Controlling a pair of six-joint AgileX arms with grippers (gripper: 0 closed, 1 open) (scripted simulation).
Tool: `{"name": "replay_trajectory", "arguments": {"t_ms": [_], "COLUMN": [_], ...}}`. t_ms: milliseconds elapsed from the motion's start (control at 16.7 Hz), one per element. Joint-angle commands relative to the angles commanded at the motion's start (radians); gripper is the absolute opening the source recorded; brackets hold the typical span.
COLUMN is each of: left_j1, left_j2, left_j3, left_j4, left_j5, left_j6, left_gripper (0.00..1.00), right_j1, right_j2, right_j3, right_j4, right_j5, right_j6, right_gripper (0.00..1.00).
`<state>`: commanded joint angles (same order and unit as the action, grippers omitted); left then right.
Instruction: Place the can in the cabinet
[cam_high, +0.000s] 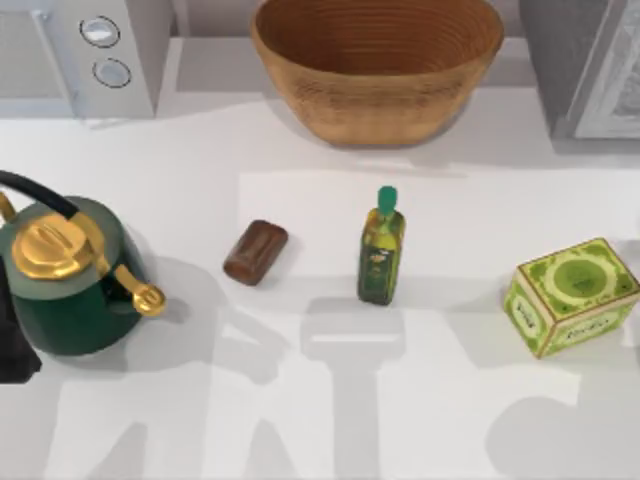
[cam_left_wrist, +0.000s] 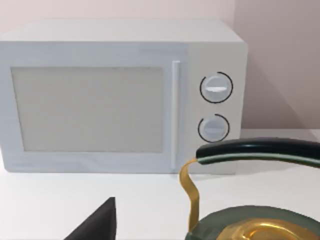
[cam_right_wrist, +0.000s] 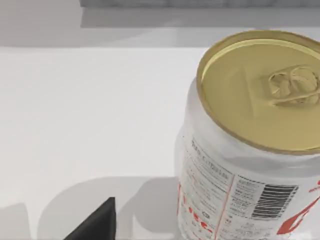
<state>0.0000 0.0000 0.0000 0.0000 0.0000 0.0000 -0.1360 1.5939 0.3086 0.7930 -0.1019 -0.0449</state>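
A small dark brown glossy cylinder lies on its side on the white table left of centre. The grey cabinet (cam_high: 590, 70) stands at the back right corner. My left arm (cam_high: 15, 345) is parked at the table's left edge beside the kettle, and a dark part of my left gripper (cam_left_wrist: 97, 222) faces the microwave. A dark part of my right gripper (cam_right_wrist: 97, 222) hangs low over the table, close to the can, a white drink tin (cam_right_wrist: 250, 150) with a gold pull-tab lid. Neither gripper touches anything.
A green kettle (cam_high: 70, 280) with gold lid and spout stands at the left. A green-capped oil bottle (cam_high: 381, 250) is upright at centre, a green printed box (cam_high: 570, 295) at the right. A wicker basket (cam_high: 375, 60) and a microwave (cam_high: 80, 50) line the back.
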Motion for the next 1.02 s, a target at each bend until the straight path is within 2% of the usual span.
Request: {"name": "replay_trajectory", "arguments": {"t_ms": [360, 660, 1020], "left_j1": [0.0, 0.0, 0.0], "left_j2": [0.0, 0.0, 0.0], "left_j3": [0.0, 0.0, 0.0], "left_j4": [0.0, 0.0, 0.0], "left_j5": [0.0, 0.0, 0.0], "left_j6": [0.0, 0.0, 0.0], "left_gripper": [1.0, 1.0, 1.0], "right_j1": [0.002, 0.02, 0.01], "right_j2": [0.004, 0.024, 0.259], "right_j3": [-0.003, 0.081, 0.188], "right_j4": [0.001, -0.031, 0.074], "right_j5": [0.001, 0.031, 0.029], "right_j6": [0.0, 0.017, 0.014], "right_gripper": [1.0, 1.0, 1.0]}}
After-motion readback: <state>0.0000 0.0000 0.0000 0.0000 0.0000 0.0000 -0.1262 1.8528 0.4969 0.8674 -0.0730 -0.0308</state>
